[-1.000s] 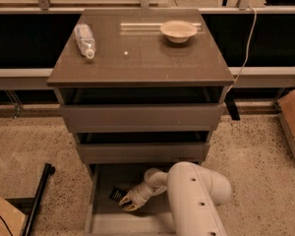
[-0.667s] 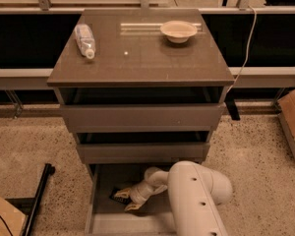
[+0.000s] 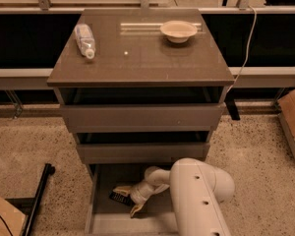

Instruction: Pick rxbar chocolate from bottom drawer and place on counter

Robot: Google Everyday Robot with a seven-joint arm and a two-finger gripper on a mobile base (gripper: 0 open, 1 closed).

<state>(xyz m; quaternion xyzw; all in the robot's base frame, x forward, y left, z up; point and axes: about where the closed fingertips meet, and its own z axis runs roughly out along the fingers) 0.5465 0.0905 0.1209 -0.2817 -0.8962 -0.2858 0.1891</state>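
Down in the bottom drawer [image 3: 101,221], the end effector [image 3: 129,199] gapes around the rxbar chocolate [image 3: 116,197]; bottle [image 3: 84,39], bowl [image 3: 178,31] on counter [image 3: 137,63].

bottom drawer [image 3: 104,221] — edge-cropped, gripper [image 3: 129,201] inside half-hiding rxbar chocolate [image 3: 116,197]

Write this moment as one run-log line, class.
stage: grasp not yet made | gripper: open, inside bottom drawer, at rxbar chocolate | counter: bar not yet placed
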